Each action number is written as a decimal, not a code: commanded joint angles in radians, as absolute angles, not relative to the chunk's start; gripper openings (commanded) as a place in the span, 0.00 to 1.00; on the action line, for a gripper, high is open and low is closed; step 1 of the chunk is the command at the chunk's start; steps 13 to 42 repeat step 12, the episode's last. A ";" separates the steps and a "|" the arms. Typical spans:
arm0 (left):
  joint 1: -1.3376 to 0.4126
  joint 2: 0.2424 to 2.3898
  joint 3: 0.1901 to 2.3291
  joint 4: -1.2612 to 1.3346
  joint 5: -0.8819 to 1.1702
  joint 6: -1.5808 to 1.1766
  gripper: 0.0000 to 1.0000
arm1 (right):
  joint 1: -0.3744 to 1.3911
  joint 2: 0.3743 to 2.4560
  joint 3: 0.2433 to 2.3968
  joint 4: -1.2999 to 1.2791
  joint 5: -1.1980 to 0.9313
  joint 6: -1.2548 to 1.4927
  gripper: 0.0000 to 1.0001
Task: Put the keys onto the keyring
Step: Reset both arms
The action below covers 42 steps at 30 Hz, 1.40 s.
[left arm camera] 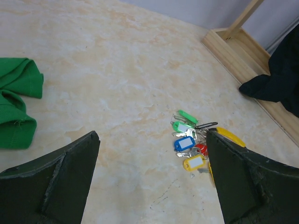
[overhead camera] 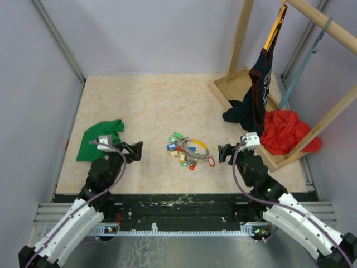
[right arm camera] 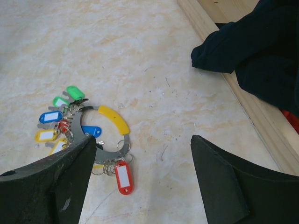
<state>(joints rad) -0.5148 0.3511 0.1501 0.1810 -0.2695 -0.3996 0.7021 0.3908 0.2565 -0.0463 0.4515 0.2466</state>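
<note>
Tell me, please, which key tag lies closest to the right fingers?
The red tag, alone on the keyring's right-arm side; the other tags bunch farther left.

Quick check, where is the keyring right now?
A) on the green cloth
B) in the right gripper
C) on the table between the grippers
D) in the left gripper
C: the keyring lies on the table between the open left gripper and right gripper, touching neither.

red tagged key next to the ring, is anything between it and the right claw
Nothing visible. The red-tagged key lies on the bare table at the near edge of the keyring. The open right claw hovers just to its right, with only tabletop between them.
</note>
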 commanded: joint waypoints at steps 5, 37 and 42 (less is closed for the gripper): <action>-0.516 0.364 0.128 0.231 -0.273 -0.387 1.00 | 0.693 0.436 0.288 0.003 0.466 0.232 0.83; -0.516 0.364 0.130 0.220 -0.273 -0.390 1.00 | 0.693 0.460 0.303 -0.011 0.468 0.226 0.84; -0.516 0.364 0.130 0.220 -0.273 -0.390 1.00 | 0.693 0.460 0.303 -0.011 0.468 0.226 0.84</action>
